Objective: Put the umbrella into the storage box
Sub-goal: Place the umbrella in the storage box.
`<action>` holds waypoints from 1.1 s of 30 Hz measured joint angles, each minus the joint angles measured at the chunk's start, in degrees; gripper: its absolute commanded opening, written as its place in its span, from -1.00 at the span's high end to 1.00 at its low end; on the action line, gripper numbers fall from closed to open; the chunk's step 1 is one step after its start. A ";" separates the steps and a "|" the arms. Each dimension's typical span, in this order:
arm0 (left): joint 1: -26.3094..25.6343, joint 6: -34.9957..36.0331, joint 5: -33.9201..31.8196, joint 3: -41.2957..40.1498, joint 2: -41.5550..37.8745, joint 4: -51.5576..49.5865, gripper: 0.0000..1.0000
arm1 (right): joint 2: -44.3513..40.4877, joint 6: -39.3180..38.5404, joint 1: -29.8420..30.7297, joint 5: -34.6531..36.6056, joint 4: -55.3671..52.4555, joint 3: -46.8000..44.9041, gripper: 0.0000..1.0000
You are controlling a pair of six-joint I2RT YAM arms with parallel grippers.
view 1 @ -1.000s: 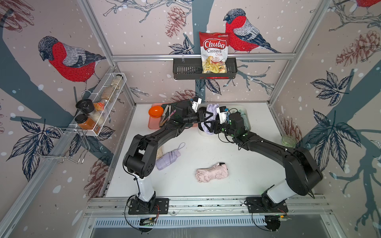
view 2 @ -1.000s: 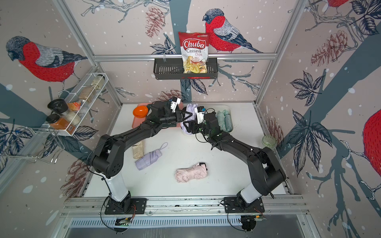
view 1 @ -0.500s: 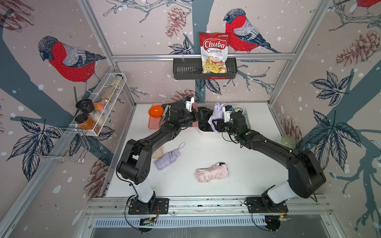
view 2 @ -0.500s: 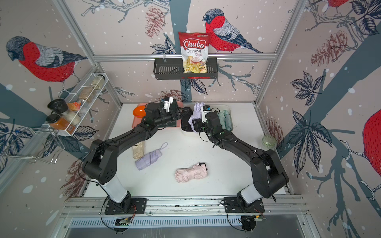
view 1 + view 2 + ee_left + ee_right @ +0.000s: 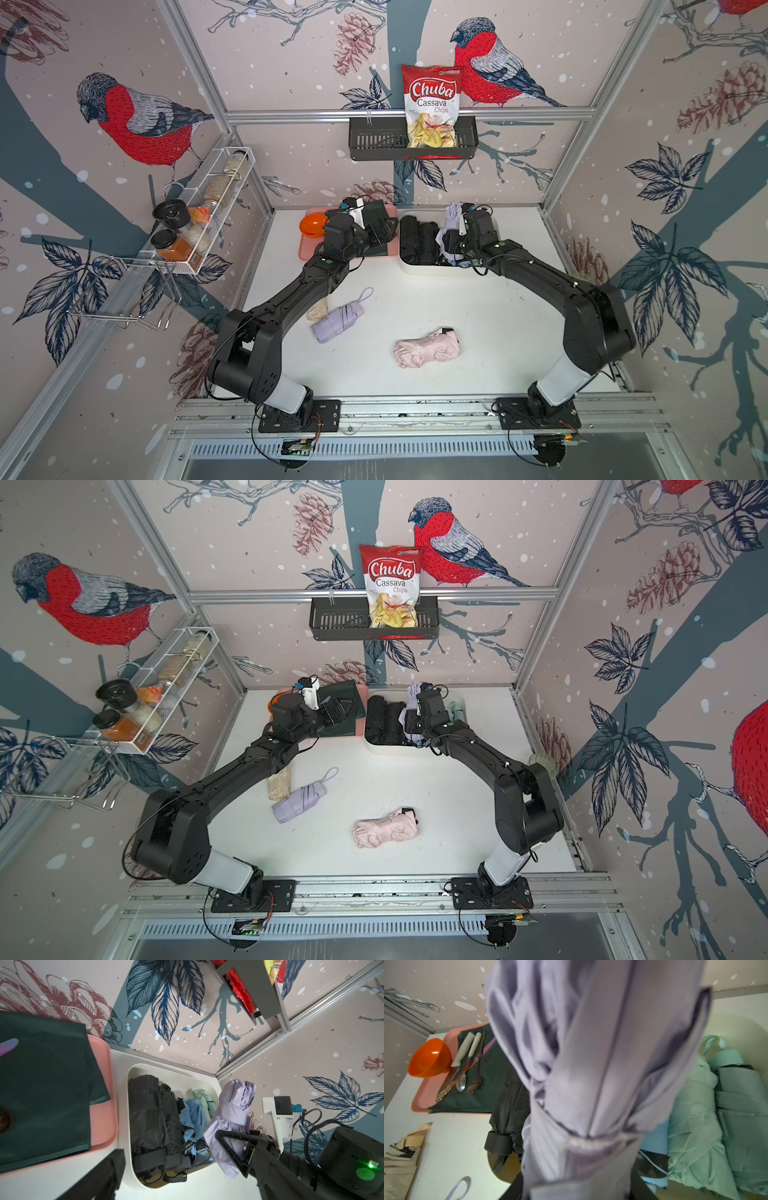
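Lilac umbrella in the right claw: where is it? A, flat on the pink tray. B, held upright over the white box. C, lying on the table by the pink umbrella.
B: the right claw grips the lilac umbrella, standing up over the box.

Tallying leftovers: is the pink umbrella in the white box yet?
No, the pink umbrella lies on the table, apart from the box.
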 measured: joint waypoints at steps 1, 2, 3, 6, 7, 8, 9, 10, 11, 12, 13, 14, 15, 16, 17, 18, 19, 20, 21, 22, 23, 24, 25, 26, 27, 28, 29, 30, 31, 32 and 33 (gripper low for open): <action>0.07 0.37 -0.85 -0.17 0.00 -0.42 -0.99 | 1.09 -0.63 -0.04 0.02 -0.94 1.05 -0.09; 0.11 0.39 -0.98 -0.31 0.00 -0.79 -0.98 | 2.14 -0.92 -0.09 -0.02 -1.75 1.99 -0.09; 0.15 0.46 -0.94 -0.50 0.00 -0.92 -0.98 | 3.15 -0.96 -0.11 0.00 -2.58 2.84 -0.09; 0.33 0.76 -1.31 -0.70 0.07 -1.29 -0.98 | 6.03 -1.11 -0.37 0.04 -5.29 5.44 -0.12; 0.37 0.79 -1.36 -0.76 0.09 -1.29 -0.98 | 6.91 -1.16 -0.42 0.09 -6.08 6.23 -0.13; 0.44 0.79 -1.36 -0.79 0.11 -1.31 -0.98 | 7.63 -1.20 -0.48 0.22 -6.84 6.93 -0.15; 0.55 0.81 -1.40 -0.83 0.13 -1.33 -0.98 | 8.33 -1.22 -0.50 0.26 -7.54 7.61 -0.19; 0.59 0.81 -1.44 -0.83 0.15 -1.36 -0.98 | 9.20 -1.22 -0.50 0.26 -8.24 8.33 -0.23; 0.66 0.81 -1.77 -0.83 0.20 -1.36 -0.98 | 10.01 -1.36 -0.50 0.24 -8.66 8.98 -0.27; 0.68 0.81 -2.16 -0.83 0.24 -1.36 -0.98 | 10.86 -1.49 -0.50 0.24 -9.11 9.64 -0.31; 0.76 0.79 -2.16 -0.83 0.35 -1.36 -0.98 | 11.87 -1.92 -0.50 0.24 -9.94 10.45 -0.37; 0.79 0.79 -2.19 -0.83 0.46 -1.36 -0.98 | 12.72 -2.34 -0.50 0.26 -10.49 11.19 -0.41; 0.83 0.79 -2.21 -0.83 0.63 -1.38 -0.98 | 13.55 -2.38 -0.63 0.26 -10.88 11.93 -0.46; 0.87 0.79 -2.19 -0.83 0.83 -1.38 -0.98 | 14.43 -2.58 -0.66 0.26 -11.43 12.79 -0.51; 0.90 0.79 -2.19 -0.83 0.98 -1.38 -0.99 | 15.04 -2.71 -0.66 0.28 -11.82 13.38 -0.55; 0.98 0.79 -2.16 -0.83 1.18 -1.38 -0.98 | 15.52 -2.78 -0.66 0.31 -12.13 13.79 -0.59; 1.05 0.76 -2.16 -0.83 1.33 -1.38 -0.99 | 15.78 -2.99 -0.66 0.44 -12.41 14.05 -0.62; 1.14 0.76 -2.14 -0.83 1.46 -1.40 -0.98 | 15.87 -3.26 -0.66 0.48 -12.76 14.29 -0.65; 1.25 0.76 -2.08 -0.83 1.62 -1.40 -0.99 | 15.89 -3.74 -0.66 0.52 -13.07 14.49 -0.69; 1.29 0.76 -2.03 -0.83 1.73 -1.40 -0.98 | 15.89 -3.74 -0.66 0.68 -13.27 14.73 -0.72; 1.31 0.76 -2.01 -0.83 1.88 -1.40 -0.98 | 15.82 -3.76 -0.66 0.76 -13.31 14.93 -0.76; 1.36 0.74 -1.97 -0.83 1.95 -1.44 -0.98 | 15.63 -3.76 -0.66 0.90 -13.38 14.95 -0.78; 1.38 0.74 -1.95 -0.83 1.97 -1.46 -0.98 | 15.21 -3.78 -0.66 1.05 -13.66 14.95 -0.80; 1.42 0.74 -1.90 -0.83 1.99 -1.46 -0.98 | 14.49 -3.78 -0.66 1.33 -14.10 14.95 -0.83; 1.49 0.74 -1.90 -0.83 1.99 -1.46 -0.98 | 13.68 -3.80 -0.66 1.60 -14.43 14.95 -0.85; 1.57 0.74 -1.92 -0.83 1.99 -1.49 -0.98 | 12.72 -3.80 -0.66 1.84 -14.56 14.93 -0.86; 1.73 0.74 -1.97 -0.83 1.97 -1.60 -0.98 | 11.76 -3.91 -0.66 2.10 -14.51 14.86 -0.87; 1.95 0.74 -2.05 -0.83 1.92 -1.77 -0.98 | 10.69 -3.98 -0.66 2.36 -14.38 14.71 -0.87; 2.08 0.74 -2.12 -0.83 1.88 -2.08 -0.98 | 9.99 -3.98 -0.70 2.49 -14.36 14.58 -0.87; 2.19 0.74 -2.45 -0.87 1.73 -2.34 -0.98 | 9.22 -3.98 -0.79 2.71 -14.32 14.36 -0.85; 2.36 0.74 -2.45 -0.96 1.53 -2.60 -0.98 | 8.72 -3.98 -0.90 2.86 -14.12 14.10 -0.80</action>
